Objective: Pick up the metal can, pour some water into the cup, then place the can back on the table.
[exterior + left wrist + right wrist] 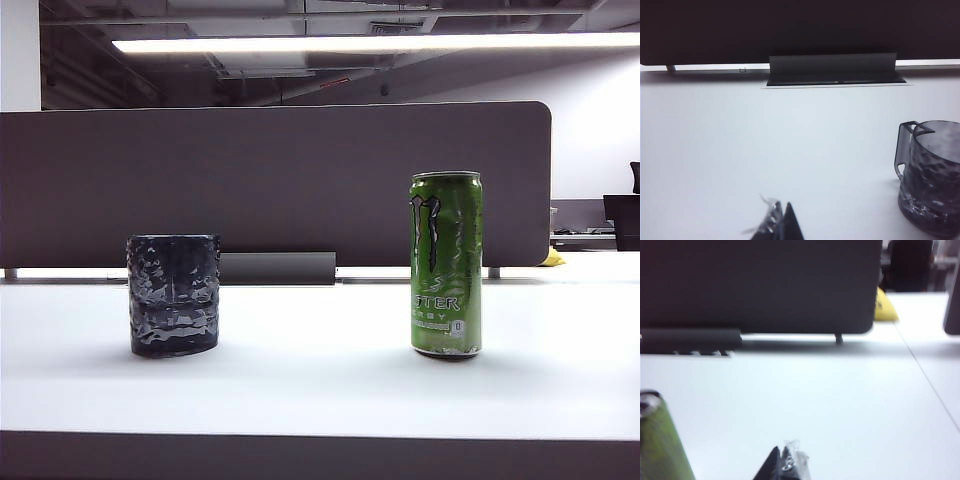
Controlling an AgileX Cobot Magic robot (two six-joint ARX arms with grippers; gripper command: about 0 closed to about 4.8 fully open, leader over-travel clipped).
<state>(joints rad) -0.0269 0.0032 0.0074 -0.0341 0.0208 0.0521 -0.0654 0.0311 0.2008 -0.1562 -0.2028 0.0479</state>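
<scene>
The tall green metal can (446, 264) with a black claw logo stands upright on the white table (320, 385), right of centre. The dark dimpled cup (173, 294) stands to its left, well apart. Neither arm shows in the exterior view. In the left wrist view my left gripper (781, 210) is shut and holds nothing, well above bare table, with the cup (932, 177) and its handle off to one side. In the right wrist view my right gripper (782, 452) is shut and holds nothing; the can (660, 440) stands apart from it at the frame's edge.
A dark grey divider panel (275, 185) runs along the back of the table, with a low dark cable flap (278, 268) at its foot. A yellow object (885, 307) lies beyond the panel's end. The table's dark front edge (320, 455) is near the camera.
</scene>
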